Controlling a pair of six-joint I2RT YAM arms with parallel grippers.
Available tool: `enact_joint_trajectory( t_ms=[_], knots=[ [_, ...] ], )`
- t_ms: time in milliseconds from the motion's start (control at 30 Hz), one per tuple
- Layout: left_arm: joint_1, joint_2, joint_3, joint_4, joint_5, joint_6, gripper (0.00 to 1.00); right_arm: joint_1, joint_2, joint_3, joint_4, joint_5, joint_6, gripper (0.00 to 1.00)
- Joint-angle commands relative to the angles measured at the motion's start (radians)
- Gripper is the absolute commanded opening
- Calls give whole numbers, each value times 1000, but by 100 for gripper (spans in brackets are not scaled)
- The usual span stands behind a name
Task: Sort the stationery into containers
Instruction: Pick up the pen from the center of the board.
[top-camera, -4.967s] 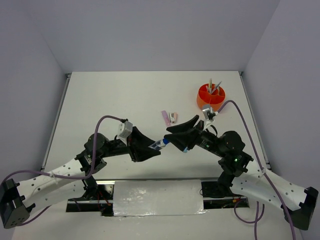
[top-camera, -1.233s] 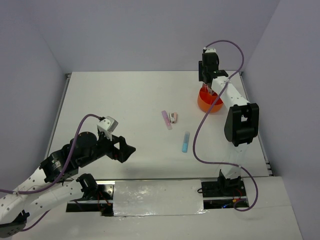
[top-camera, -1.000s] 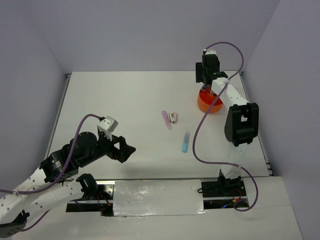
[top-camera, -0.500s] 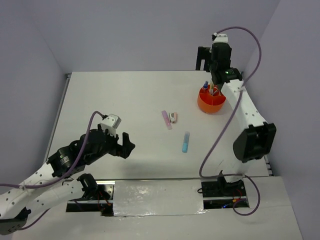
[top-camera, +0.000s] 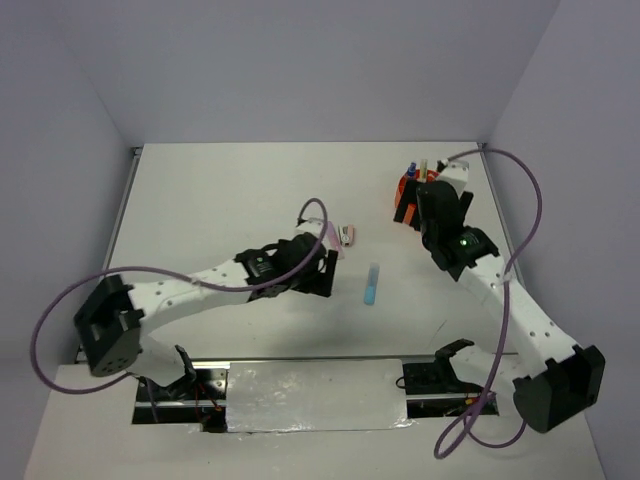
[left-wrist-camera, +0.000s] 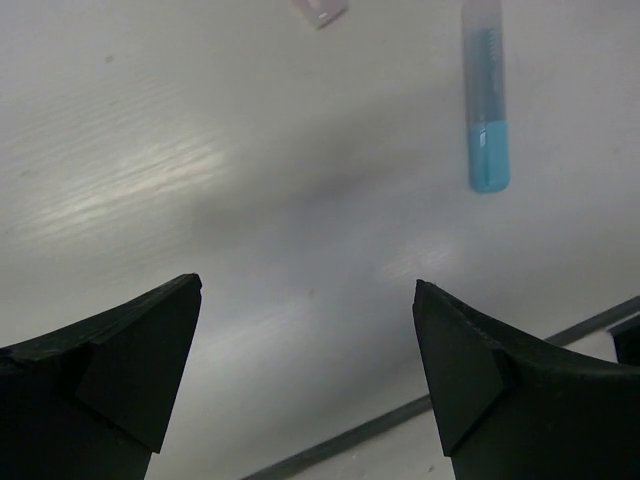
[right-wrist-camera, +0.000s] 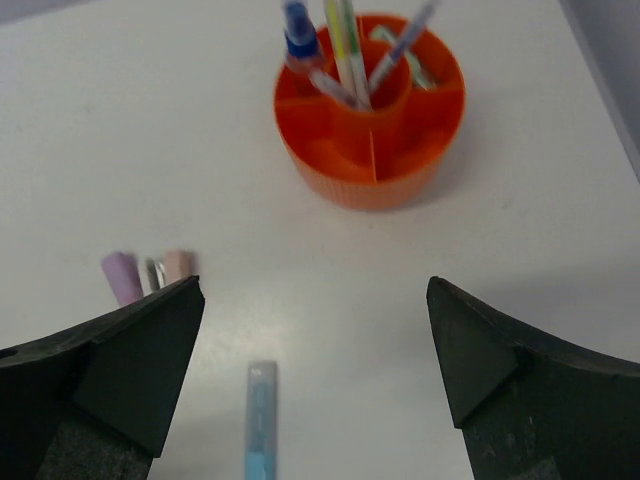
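The orange pot stands at the back right with several pens upright in it; in the top view my right arm hides much of the pot. A light blue pen lies on the table, also seen as a blue pen in the left wrist view and low in the right wrist view. A purple marker and a pink piece lie side by side. My left gripper hovers open and empty left of the blue pen. My right gripper is open and empty, short of the pot.
The table's front edge strip runs just below my left gripper. White walls close in the back and both sides. My left arm's purple cable loops over the near-left table.
My right arm has drawn back from above the pot towards the front, jaws wide. A blue-capped pen now stands in the pot. My left arm has swung from the near left to the table's middle.
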Motion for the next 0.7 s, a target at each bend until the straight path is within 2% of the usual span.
enact_joint_trajectory(
  t_ms=[0,133,167,300,367,667],
  knots=[
    [-17,157,136,139,34,1,99,-2,-166,-76,-59,44,130,100],
    [-42,414,288,151,51,11,96,-7,-255,-112,-136,66,145,100],
    [-46,450,347,130,57,12,94,-8,-281,-110,-154,66,141,100],
    [-80,606,427,136,75,11,87,-14,-335,-109,-156,20,106,100],
    [-98,649,469,124,71,8,80,-14,-344,-116,-150,-19,98,100],
    [-131,737,532,105,63,14,80,-14,-333,-156,-129,-89,75,100]
  ],
)
